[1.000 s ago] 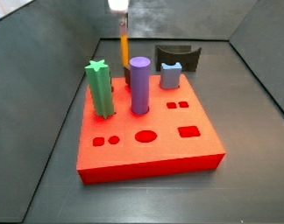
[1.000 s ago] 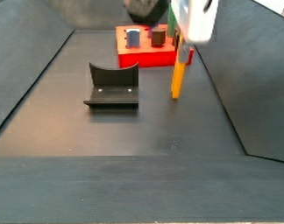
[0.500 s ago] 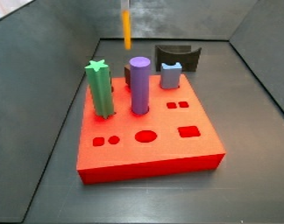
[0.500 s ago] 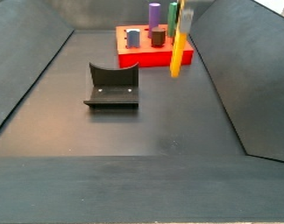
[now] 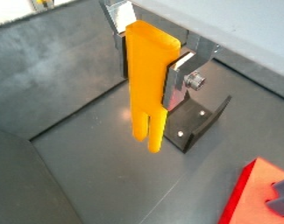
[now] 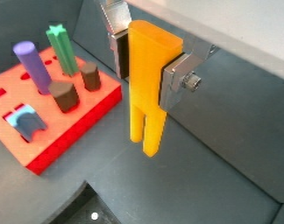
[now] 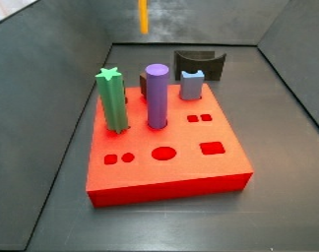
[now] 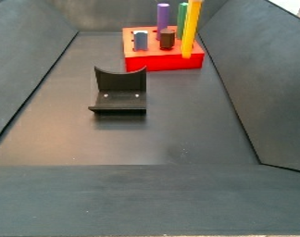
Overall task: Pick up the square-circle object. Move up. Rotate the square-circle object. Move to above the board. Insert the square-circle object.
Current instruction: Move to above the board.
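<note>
The gripper (image 5: 151,54) clamps the wide upper part of the square-circle object (image 5: 151,83), which hangs upright, long axis vertical, stem downward, well above the floor. The board (image 6: 62,129) lies off to one side and below, so rotation likely comes next.

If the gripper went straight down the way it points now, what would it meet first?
The gripper is shut on the square-circle object, which hangs below it. Its tip would likely touch the bare dark floor first, between the fixture and the board. Depth is unclear, though.
</note>
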